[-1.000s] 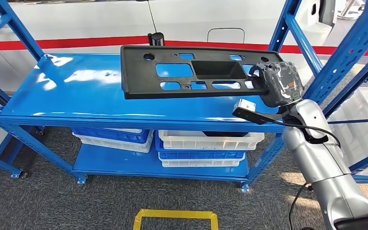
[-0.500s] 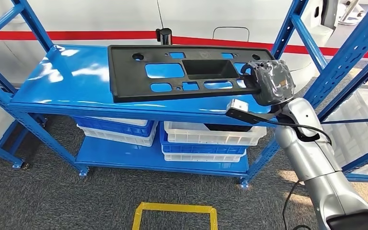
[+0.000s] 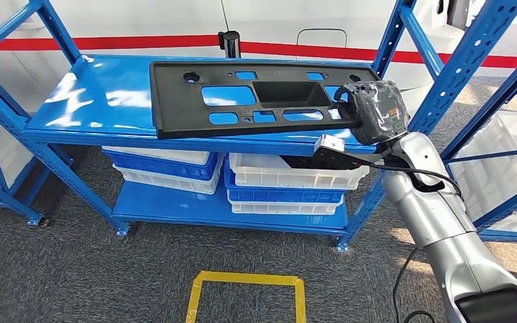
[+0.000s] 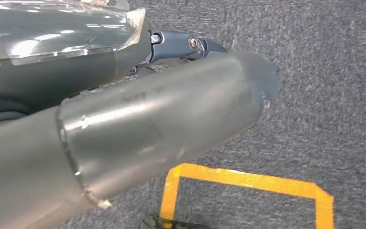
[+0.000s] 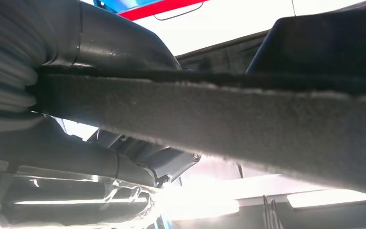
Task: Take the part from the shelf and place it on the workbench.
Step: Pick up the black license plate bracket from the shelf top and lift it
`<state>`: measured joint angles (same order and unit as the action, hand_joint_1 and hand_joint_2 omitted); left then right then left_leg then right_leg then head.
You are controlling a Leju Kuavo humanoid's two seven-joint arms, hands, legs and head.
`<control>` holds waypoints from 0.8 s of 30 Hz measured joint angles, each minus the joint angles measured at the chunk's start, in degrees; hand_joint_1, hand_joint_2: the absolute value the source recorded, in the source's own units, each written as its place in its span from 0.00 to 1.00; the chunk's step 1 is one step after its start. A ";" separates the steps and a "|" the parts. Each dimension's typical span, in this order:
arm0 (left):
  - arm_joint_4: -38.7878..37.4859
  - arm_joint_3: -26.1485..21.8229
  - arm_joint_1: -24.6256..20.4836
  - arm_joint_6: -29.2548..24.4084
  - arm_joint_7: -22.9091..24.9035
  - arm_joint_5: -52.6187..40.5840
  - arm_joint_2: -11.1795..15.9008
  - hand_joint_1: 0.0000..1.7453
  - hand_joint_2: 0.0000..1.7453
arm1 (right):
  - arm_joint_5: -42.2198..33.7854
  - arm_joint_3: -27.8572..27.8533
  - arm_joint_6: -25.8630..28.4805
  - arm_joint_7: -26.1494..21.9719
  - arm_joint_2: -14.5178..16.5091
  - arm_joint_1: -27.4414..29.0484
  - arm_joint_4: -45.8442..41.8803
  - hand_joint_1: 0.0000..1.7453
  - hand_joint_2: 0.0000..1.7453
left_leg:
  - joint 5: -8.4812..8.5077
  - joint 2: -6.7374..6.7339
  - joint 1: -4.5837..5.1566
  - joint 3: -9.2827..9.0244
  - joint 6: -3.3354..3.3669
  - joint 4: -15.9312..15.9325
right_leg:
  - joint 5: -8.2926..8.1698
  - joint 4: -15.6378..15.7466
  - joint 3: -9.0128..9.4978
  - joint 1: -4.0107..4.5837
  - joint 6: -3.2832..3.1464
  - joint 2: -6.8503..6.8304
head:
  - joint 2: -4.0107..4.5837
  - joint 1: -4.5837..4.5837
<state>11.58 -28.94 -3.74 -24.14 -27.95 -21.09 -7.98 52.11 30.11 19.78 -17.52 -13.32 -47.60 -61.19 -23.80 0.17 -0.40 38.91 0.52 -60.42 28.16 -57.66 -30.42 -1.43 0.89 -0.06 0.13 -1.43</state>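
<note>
Over the blue shelf [image 3: 101,101], the right robot hand [image 3: 375,111] grips one end of the black part [image 3: 256,97]; carrying it to the bench remains.

No legible text, labels, brands or numbers anywhere in views.

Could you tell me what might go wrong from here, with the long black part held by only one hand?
1. The right hand grips the black part only at its right end, so the long unsupported side might sag or twist out of the fingers.
2. The part sits between the blue uprights of the shelf; swinging it out could knock one.
</note>
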 joint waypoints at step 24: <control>-0.11 -0.02 -0.18 -0.54 -0.98 -0.46 -1.11 0.00 0.00 | 0.01 2.71 0.39 0.73 1.16 -2.72 3.67 0.97 1.00 | 2.64 -0.39 0.31 -0.70 2.60 3.02 | 1.29 -10.66 -4.03 0.52 2.70 -0.16 | 0.00 0.40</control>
<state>11.47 -28.96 -3.92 -24.68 -28.93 -21.55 -9.09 52.12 32.82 20.17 -16.80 -12.15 -50.32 -57.52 -21.17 -0.22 -0.09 38.22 3.12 -57.39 29.46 -68.32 -34.44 -0.91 3.59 -0.21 0.13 -1.03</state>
